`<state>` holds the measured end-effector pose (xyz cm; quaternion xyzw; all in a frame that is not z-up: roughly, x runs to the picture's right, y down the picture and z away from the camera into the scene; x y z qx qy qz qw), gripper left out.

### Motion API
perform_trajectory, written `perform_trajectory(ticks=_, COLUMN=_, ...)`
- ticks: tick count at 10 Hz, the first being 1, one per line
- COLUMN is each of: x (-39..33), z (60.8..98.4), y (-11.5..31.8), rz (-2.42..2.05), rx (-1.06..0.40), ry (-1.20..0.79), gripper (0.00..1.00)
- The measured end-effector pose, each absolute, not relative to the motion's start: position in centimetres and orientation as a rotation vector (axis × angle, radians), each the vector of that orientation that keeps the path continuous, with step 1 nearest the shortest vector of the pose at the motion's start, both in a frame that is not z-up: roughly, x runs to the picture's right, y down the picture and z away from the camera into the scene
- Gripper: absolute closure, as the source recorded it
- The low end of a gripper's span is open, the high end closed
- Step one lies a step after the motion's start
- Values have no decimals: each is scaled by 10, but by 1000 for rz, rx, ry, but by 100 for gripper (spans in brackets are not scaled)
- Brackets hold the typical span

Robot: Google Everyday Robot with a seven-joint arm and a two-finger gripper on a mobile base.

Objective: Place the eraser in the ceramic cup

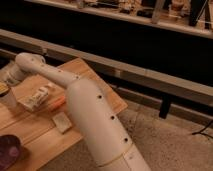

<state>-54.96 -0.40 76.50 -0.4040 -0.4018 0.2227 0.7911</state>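
A small pale block, the eraser (61, 121), lies on the wooden table (95, 90) beside my forearm. A pale whitish cup (8, 101) stands at the far left edge of the view, partly cut off. My white arm runs from the bottom centre up to an elbow at the upper left, then bends down toward the left edge. The gripper (5, 80) is at that edge, just above the cup and far from the eraser. It is mostly out of frame.
A white box with print (36, 97) and an orange object (56, 104) lie between the cup and the eraser. A dark purple round bowl (8, 151) sits at the front left corner. A dark shelf unit with a metal rail (150, 75) runs behind the table.
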Motion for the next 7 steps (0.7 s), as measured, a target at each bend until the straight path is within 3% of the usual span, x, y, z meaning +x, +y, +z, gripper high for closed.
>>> perform_trajectory(ticks=7, x=-550, z=763, y=-4, rz=472, rx=-868, ry=-868, gripper=20)
